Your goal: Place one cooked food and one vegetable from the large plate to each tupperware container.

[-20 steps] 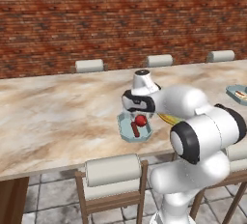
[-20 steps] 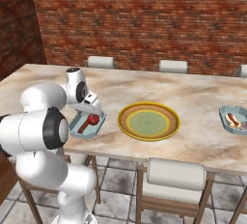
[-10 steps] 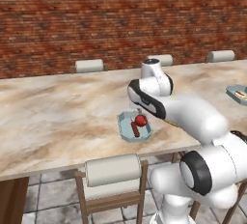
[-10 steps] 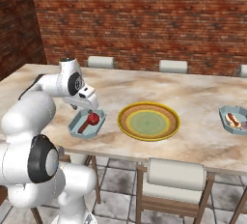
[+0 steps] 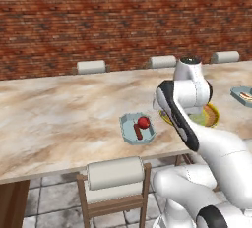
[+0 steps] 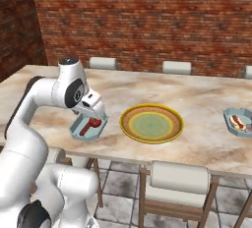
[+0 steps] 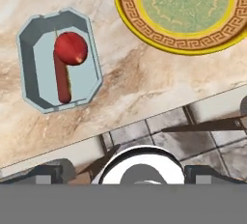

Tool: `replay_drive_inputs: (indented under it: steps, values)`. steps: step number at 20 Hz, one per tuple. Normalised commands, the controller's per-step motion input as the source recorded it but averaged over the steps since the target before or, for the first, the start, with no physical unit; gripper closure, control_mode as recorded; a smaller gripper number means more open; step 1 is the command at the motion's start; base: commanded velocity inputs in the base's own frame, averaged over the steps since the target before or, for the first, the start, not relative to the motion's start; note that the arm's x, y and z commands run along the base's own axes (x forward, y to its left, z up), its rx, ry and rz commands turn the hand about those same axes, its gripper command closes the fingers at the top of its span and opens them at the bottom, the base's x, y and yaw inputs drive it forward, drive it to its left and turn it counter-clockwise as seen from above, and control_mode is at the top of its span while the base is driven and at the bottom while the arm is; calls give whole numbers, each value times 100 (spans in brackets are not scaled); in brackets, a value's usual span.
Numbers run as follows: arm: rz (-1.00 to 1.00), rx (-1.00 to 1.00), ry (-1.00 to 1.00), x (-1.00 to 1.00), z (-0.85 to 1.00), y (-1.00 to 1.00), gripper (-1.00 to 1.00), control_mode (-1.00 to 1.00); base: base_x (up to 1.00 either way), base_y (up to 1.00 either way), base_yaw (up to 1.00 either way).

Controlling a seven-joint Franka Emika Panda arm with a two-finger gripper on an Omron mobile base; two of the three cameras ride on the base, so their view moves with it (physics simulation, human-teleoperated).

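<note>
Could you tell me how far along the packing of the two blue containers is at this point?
It looks essentially finished. The near container holds a sausage and a red tomato. The far container also holds food, one piece sausage-like, the rest too small to name. The large plate shows no food left on it. Nothing is in hand: the pincer is open, lifted above the table.

Large plate (image 6: 151,123) between two containers (image 6: 88,126)

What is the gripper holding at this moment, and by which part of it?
Nothing is held. The gripper is open and empty, above the table edge beside the blue tray with its sausage and tomato.
</note>
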Motion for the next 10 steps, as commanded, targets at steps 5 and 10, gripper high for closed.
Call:
replay_drive_inputs:
  steps: [5, 10]
  values:
    - [-5, 39, -24, -70, 18, -84, -100, -100, 0, 0, 0]
    - [-5, 26, -25, -70, 15, -82, -100, -100, 0, 0, 0]
